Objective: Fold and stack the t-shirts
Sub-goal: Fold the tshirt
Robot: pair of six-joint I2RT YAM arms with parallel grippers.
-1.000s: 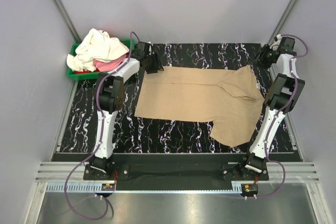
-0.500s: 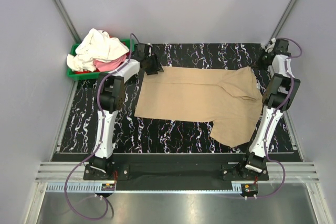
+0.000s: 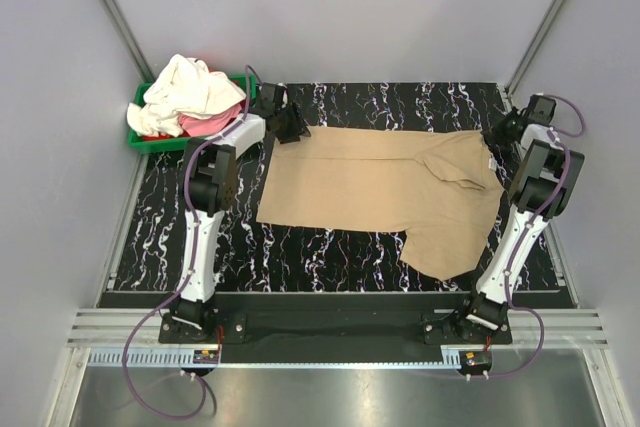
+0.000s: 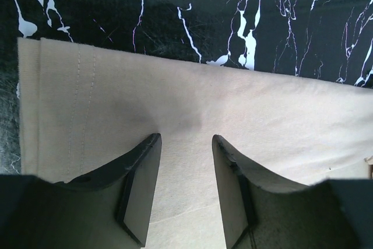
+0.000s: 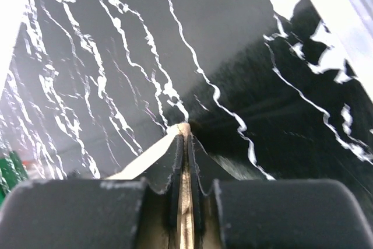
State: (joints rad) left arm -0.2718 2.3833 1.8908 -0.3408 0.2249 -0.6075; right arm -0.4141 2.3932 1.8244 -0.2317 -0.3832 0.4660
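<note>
right gripper [image 5: 185, 137] shifted to corner of tan t-shirt [image 3: 380, 182], jaws now closed (pinching its edge)

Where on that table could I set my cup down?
Best: the black marbled table between the tan fabric t-shirt and the arms' bases. A narrower strip lies beyond its far edge. Crowded: the far left corner, with the green plastic bin and left pincer, and the right edge, where the right pincer grips the shirt.
</note>
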